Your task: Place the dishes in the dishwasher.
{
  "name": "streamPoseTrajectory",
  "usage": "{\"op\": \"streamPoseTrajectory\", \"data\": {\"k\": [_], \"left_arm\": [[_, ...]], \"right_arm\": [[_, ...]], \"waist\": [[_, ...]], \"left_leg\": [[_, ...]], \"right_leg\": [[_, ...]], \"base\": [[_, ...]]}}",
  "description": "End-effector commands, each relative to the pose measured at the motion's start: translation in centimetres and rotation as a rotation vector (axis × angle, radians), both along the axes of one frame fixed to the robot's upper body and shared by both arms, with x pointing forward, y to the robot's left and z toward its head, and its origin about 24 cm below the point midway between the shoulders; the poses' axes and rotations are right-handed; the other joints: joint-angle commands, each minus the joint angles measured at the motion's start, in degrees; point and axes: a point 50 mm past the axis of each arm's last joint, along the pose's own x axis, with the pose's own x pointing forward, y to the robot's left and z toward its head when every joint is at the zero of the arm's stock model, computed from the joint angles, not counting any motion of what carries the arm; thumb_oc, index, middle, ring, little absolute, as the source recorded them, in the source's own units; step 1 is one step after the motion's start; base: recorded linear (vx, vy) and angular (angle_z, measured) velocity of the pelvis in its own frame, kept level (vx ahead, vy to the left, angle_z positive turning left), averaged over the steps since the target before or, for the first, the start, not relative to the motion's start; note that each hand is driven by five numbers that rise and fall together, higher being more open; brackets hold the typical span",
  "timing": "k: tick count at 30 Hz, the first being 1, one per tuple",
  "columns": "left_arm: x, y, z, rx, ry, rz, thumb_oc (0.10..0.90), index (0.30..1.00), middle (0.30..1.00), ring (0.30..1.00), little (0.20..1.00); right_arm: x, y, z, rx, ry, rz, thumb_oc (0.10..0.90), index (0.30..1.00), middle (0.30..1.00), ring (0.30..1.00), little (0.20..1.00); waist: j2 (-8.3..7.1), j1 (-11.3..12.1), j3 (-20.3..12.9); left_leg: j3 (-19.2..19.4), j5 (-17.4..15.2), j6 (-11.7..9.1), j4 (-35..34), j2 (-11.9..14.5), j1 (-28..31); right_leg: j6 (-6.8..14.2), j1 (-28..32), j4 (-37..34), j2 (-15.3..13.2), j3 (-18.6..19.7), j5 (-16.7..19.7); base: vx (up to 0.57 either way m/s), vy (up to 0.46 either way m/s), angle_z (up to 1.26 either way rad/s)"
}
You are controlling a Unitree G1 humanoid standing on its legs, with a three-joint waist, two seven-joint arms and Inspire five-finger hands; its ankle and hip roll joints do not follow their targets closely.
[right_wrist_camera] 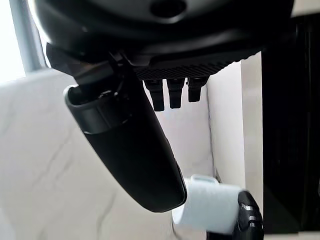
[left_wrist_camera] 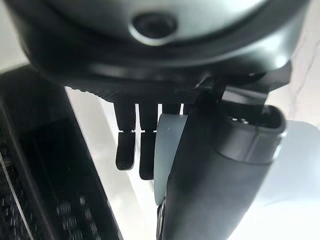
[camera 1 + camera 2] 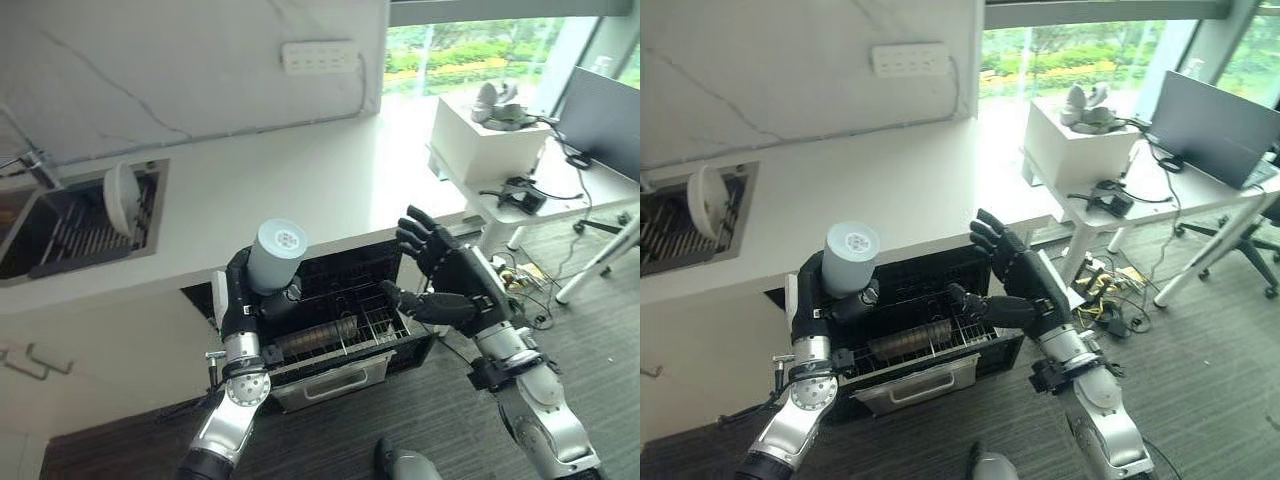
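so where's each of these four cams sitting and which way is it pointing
Left eye view: on the head, looking down at the pulled-out dishwasher rack and white counter; left hand holds a pale cup, right hand open.
Right eye view: beside it, same scene, slightly offset.
Left wrist view: on the left wrist, looking along its fingers and thumb around the cup.
Right wrist view: on the right wrist, looking past its thumb at the cup.
Shared: the cup appears in all.
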Motion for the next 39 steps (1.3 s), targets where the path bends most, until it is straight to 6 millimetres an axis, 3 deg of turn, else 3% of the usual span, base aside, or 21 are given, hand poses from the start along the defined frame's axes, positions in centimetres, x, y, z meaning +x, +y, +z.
{"op": "streamPoseTrajectory", "data": {"k": [1,8,14,39], "left_arm": [[0.7,-0.8,6.2,0.068,-0.361,-0.082,0.4,0.3,0.3,0.3,0.3],[0.2,-1.8,6.4,0.073,-0.393,-0.143,0.4,0.3,0.3,0.3,0.3],[-0.1,-2.5,6.2,0.082,-0.389,-0.198,0.4,0.3,0.3,0.3,0.3],[0.5,-5.8,6.3,0.095,-0.354,-0.378,0.4,0.3,0.3,0.3,0.3]], "right_arm": [[0.7,0.9,4.4,0.068,-0.222,0.002,0.8,0.9,0.9,0.9,0.9],[1.4,2.9,4.0,0.059,-0.176,0.049,0.8,0.9,0.9,0.9,0.9],[1.7,3.7,4.0,0.077,-0.155,0.07,0.8,0.9,0.9,0.9,0.9],[3.4,6.6,5.1,0.068,-0.136,0.15,0.8,0.9,0.9,0.9,0.9]], "waist": [[-1.43,-0.1,-1.6],[-1.26,2.7,-1.4],[-1.26,3.7,-1.3],[-1.13,4.1,-1.1]], "left_leg": [[-0.1,-5.9,-0.8,4.6,1.0,-1.5],[-3.9,-5.4,-1.0,4.6,0.2,-2.9],[-4.9,-5.1,-0.9,4.6,-0.1,-3.0],[-5.6,-5.3,-0.7,4.6,-0.1,-2.3]], "right_leg": [[7.1,6.6,-3.1,-3.2,2.7,-4.5],[6.3,8.1,-3.1,-2.9,1.3,-5.8],[6.1,8.7,-3.1,-2.5,1.3,-6.1],[5.8,9.5,-3.1,-1.5,2.7,-6.4]], "base": [[0.03,-0.018,0.45],[0.03,-0.027,0.4],[0.03,-0.02,0.14],[0.0,-0.001,0.0]]}}
